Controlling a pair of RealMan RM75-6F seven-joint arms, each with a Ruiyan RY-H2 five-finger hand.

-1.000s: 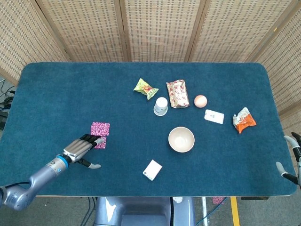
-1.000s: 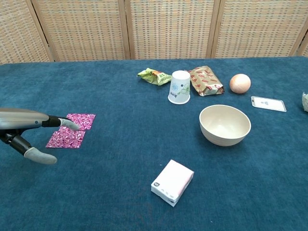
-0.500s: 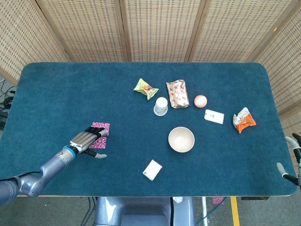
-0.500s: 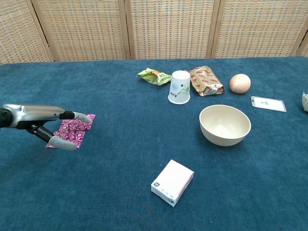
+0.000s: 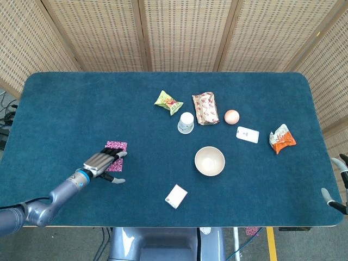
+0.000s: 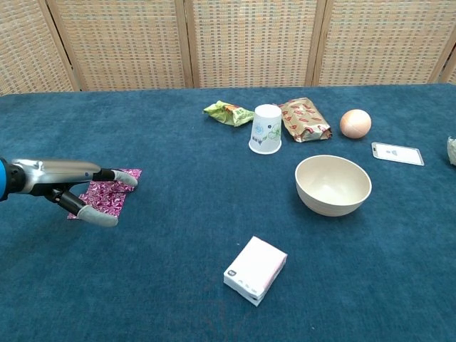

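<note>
My left hand (image 5: 103, 163) (image 6: 75, 182) is held flat and open over a pink patterned packet (image 5: 115, 154) (image 6: 107, 194) on the blue table, its fingers stretched forward and its thumb out to the side. The hand covers the packet's middle; whether it touches the packet is unclear. My right hand (image 5: 338, 184) shows only as a sliver at the right edge of the head view, beyond the table's corner, too little of it to tell how its fingers stand.
A small white box (image 5: 176, 196) (image 6: 255, 269) lies near the front edge. Mid-table sit a beige bowl (image 5: 210, 161) (image 6: 333, 184), an upturned paper cup (image 5: 186, 122) (image 6: 266, 129), green (image 5: 168, 101) and brown (image 5: 205, 107) snack bags, an egg-coloured ball (image 5: 231, 116), a white card (image 5: 247, 134) and an orange packet (image 5: 281, 138).
My left hand has shifted forward and to the right over the pink packet, covering more of it. The right hand has hardly moved.
</note>
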